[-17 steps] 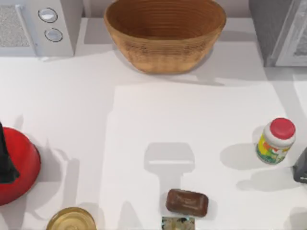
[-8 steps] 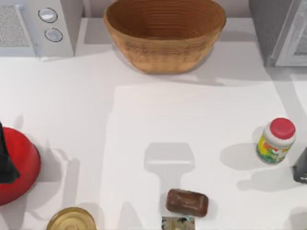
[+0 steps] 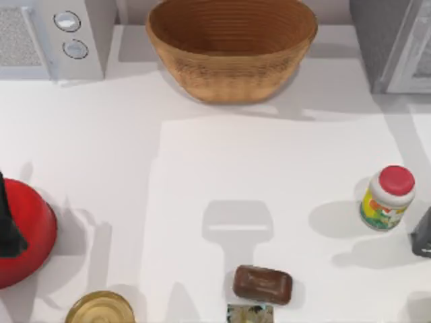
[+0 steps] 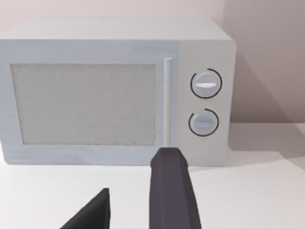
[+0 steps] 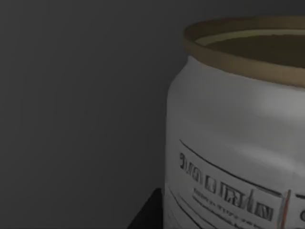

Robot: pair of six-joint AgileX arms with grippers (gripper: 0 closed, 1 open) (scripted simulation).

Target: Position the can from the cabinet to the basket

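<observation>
A white can (image 5: 228, 143) with a tan rim and a printed label stands in a dark enclosed space, close in front of my right wrist camera. A dark part of my right gripper (image 5: 147, 214) shows beside the can's lower side. The cabinet (image 3: 394, 44), with a grey body and a white-framed door, stands at the table's back right. The wicker basket (image 3: 232, 64) sits at the back middle, with nothing in it. My left gripper (image 4: 131, 210) hangs open with nothing between its fingers, facing the microwave.
A white microwave (image 3: 54, 37) stands at the back left. A red kettle (image 3: 27, 235) is at the left edge and a gold lid (image 3: 101, 308) at the front left. A brown bar (image 3: 262, 284), a red-capped jar (image 3: 387, 198) and a dark bottle-like object (image 3: 423, 234) lie front and right.
Almost nothing differs.
</observation>
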